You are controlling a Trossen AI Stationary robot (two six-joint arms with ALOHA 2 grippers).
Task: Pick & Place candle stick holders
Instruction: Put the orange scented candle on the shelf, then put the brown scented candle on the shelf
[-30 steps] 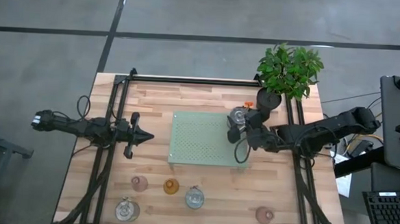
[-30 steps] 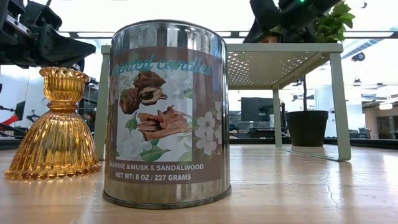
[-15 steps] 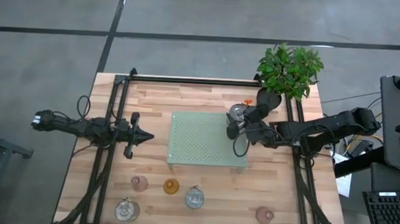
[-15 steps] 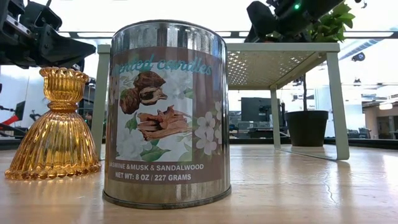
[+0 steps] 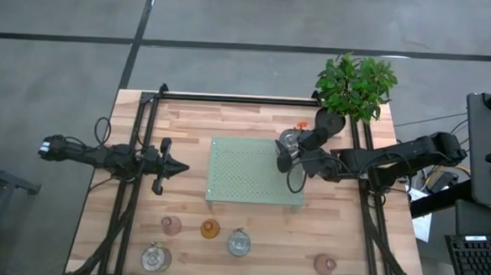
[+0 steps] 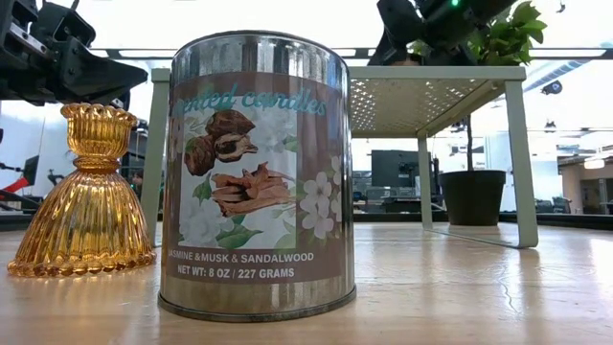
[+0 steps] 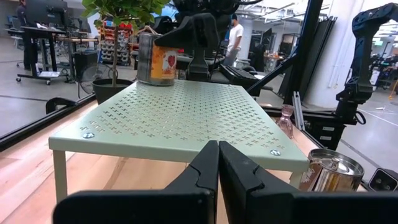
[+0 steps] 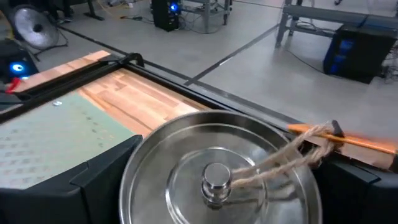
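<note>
Five small holders stand on the table near its near edge: pink [image 5: 171, 225], amber [image 5: 210, 229], silvery [image 5: 238, 242], silvery [image 5: 156, 257] and pink [image 5: 324, 263]. The amber holder [image 6: 86, 192] and a silvery candle tin [image 6: 254, 172] fill the low view. My right gripper [image 5: 290, 148] is shut on another silvery tin [image 5: 290, 140] at the far right corner of the green tray [image 5: 243, 175]. My left gripper [image 7: 217, 149] is shut and empty, left of the tray [image 5: 179, 168]. My right gripper holds the tin by two opposite sides just under its lid's rim [image 8: 134, 168], one dark finger [image 8: 93, 183] on each side. The fingers come from the table's right, slanting down. The tin is upright, on or just above the tray's far right corner [image 7: 155, 62]; I cannot tell which.
A potted green plant [image 5: 353, 88] stands at the table's far right corner, close behind my right arm. The tray stands on legs [image 6: 522, 163], with open room beneath it. Black frame rails [image 5: 133, 191] run along both table sides. A person stands in the room beyond [image 7: 235, 37].
My right gripper has shifted slightly toward the table's left and far edge over the tray's corner, taking the tin with it; the tin stays upright.
</note>
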